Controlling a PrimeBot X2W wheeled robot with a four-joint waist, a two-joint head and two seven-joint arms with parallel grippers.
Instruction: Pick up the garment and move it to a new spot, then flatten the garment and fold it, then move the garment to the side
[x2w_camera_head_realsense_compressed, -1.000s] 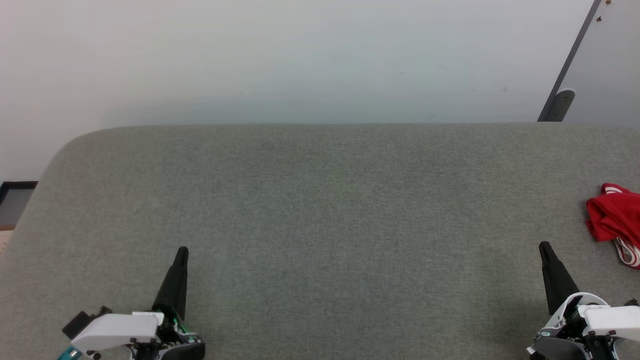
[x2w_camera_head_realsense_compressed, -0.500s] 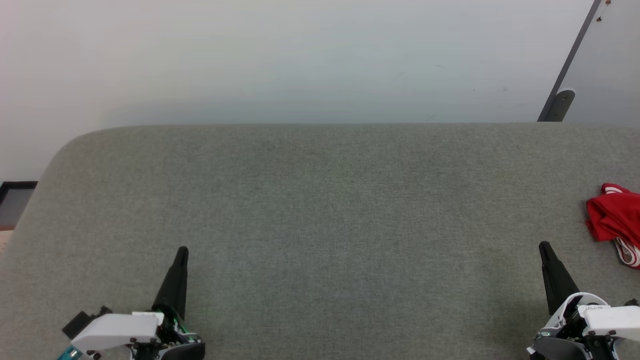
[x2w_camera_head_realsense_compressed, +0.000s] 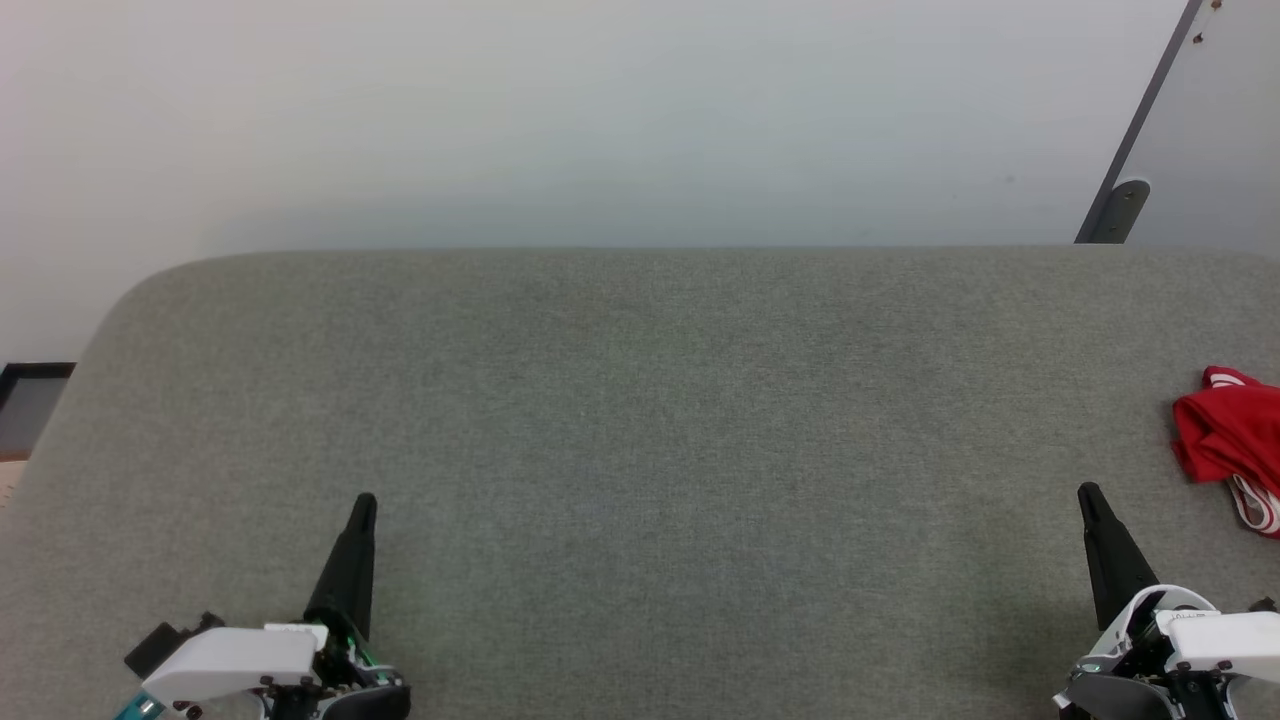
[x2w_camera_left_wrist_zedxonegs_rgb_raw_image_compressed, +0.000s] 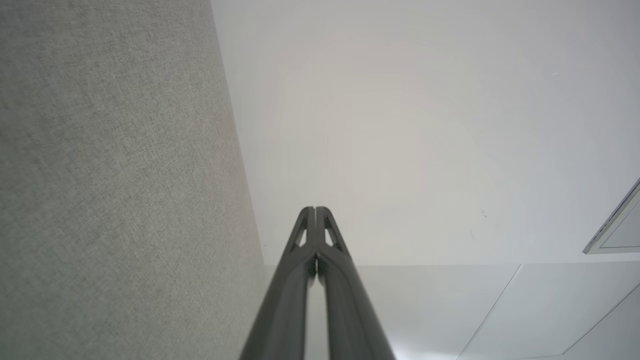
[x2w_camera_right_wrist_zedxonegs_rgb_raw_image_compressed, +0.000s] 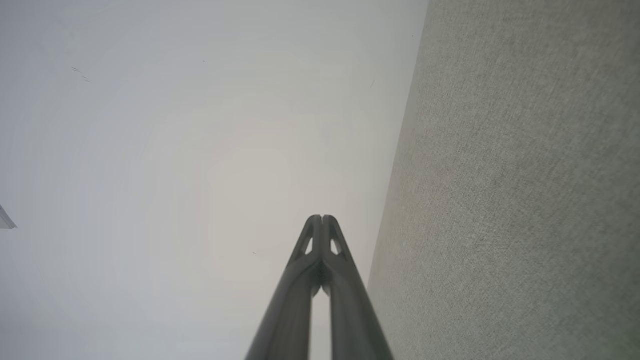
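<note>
My left end effector (x2w_camera_head_realsense_compressed: 364, 503) and right end effector (x2w_camera_head_realsense_compressed: 1088, 493) hover over the grey table (x2w_camera_head_realsense_compressed: 640, 400), fingers pressed together, holding nothing. The red garment (x2w_camera_head_realsense_compressed: 1225, 438) lies crumpled near my right one, apart.

red cloth garment (x2w_camera_head_realsense_compressed: 1228, 432), matt woven table (x2w_camera_head_realsense_compressed: 640, 400)

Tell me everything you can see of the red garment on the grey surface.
The garment is a crumpled heap of soft, bright-red cloth, bunched into folds, not flattened. White-and-red striped trim shows at its top and trails out at its near edge. It lies on the grey fabric surface at the far right of the head view, partly cut off by the picture's edge. Nothing visible but that surface touches it; the right hand, shut, stands apart, nearer the robot.
</note>
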